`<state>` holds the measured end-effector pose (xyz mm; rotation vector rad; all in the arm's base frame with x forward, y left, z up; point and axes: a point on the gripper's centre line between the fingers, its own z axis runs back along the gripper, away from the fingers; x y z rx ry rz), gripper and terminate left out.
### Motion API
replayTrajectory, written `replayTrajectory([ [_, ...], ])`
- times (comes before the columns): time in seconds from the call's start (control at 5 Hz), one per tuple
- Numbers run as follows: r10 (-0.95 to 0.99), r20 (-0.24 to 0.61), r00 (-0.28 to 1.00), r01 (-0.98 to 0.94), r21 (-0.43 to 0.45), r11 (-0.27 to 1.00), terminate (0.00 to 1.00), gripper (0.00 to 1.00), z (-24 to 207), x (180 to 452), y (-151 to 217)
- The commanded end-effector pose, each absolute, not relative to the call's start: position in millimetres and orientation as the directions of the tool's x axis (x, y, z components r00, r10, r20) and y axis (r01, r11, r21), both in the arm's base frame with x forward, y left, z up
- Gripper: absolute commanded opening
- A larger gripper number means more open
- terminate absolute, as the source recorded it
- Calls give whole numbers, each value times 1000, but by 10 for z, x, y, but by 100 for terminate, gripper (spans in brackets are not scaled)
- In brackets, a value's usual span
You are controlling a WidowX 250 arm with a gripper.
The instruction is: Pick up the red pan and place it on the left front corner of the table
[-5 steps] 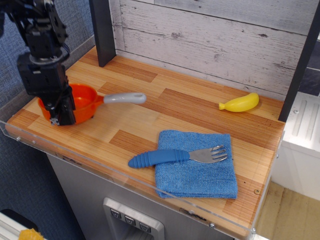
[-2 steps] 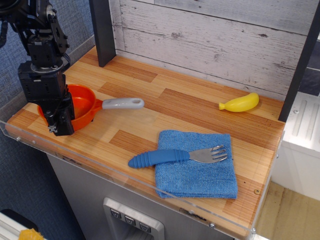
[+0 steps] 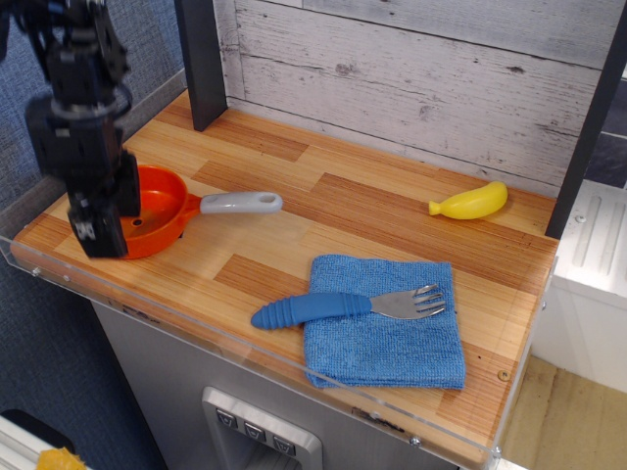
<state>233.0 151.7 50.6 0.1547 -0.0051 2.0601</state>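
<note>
In the single view, looking down at an angle on the tabletop, a wood-plank surface of light and reddish-brown strips edged by a clear acrylic rim; the red pan sits flat on it at the left front corner, its round orange-red bowl close to the front and left edges, a small hole showing in the bowl's floor; its light-grey handle points to the right across the planks; the black tool hangs over the left side of the pan, covering part of its left rim, with the dark arm rising above it to the top-left corner; whether its fingers are spread or pressed together I cannot tell, as the black body hides them, and whether it touches the pan's rim I cannot tell either; well apart to the right, a blue cloth lies folded flat near the front edge; a fork with a blue handle and metal tines rests across the cloth's upper part, the handle sticking out past the cloth's left edge onto the wood, the tines pointing right; a yellow toy banana lies near the back right, close to the whitewashed plank wall; a dark post stands at the back left, and another dark post leans along the right edge
</note>
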Motion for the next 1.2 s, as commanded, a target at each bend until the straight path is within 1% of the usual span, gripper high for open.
replayTrajectory([
  [0.0, 972, 149, -182, -982, -86, -171, 0, 100, 1171, 2502, 1047],
  [0.2, 993, 104, 55, -983, -171, 72, 0, 100, 1323, 2623, 863],
  [0.4, 926, 210, 312, -940, -73, 334, 0, 100, 1474, 2719, 643],
  [0.6, 806, 230, 545, -829, 3, 559, 0, 100, 1539, 2921, 454],
  [0.8, 661, 184, 728, -665, -49, 746, 0, 100, 1497, 3044, 243],
  [1.0, 455, 117, 883, -460, 26, 887, 0, 100, 1469, 3064, 39],
])
